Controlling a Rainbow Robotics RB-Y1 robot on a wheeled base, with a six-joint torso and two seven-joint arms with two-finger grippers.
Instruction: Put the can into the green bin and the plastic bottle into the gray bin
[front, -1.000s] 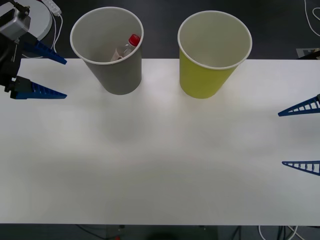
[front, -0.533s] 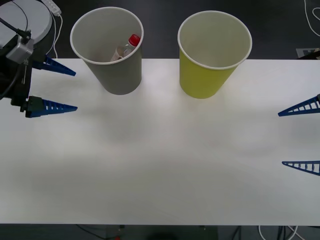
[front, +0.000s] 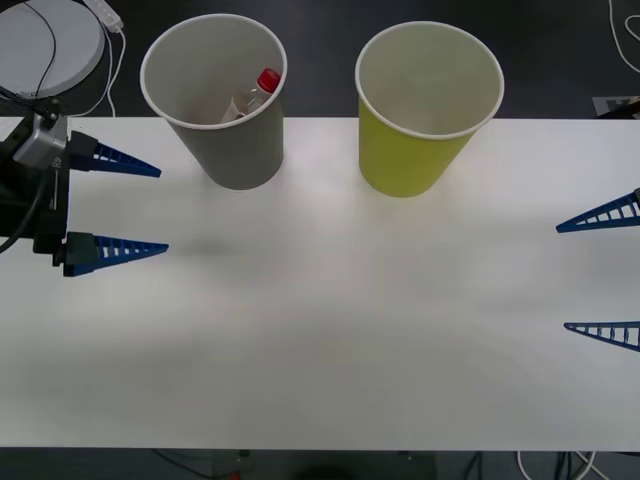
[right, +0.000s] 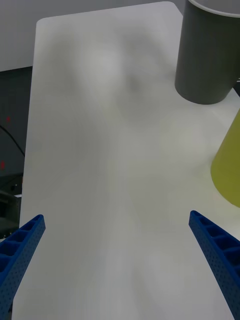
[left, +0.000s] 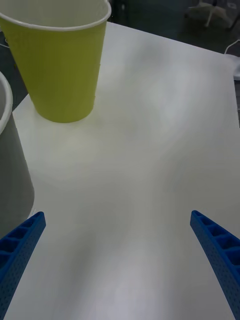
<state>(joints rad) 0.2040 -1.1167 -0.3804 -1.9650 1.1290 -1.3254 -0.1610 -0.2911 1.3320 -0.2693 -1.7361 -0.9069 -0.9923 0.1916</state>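
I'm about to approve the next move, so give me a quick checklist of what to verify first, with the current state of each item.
1. Plastic bottle inside the gray bin: ok.
2. Can inside the green bin: cannot tell; its visible inside looks bare.
3. Both bins upright on the table: ok.
4. Left pincer open, holding nothing, left of the gray bin: ok.
5. Right pincer open, at the table's right edge: ok.

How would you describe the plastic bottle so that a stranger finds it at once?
On the white table stand two large paper cups, at its far edge. Look inside the gray bin, left of the green bin: the plastic bottle leans there, small, clear, red-capped.
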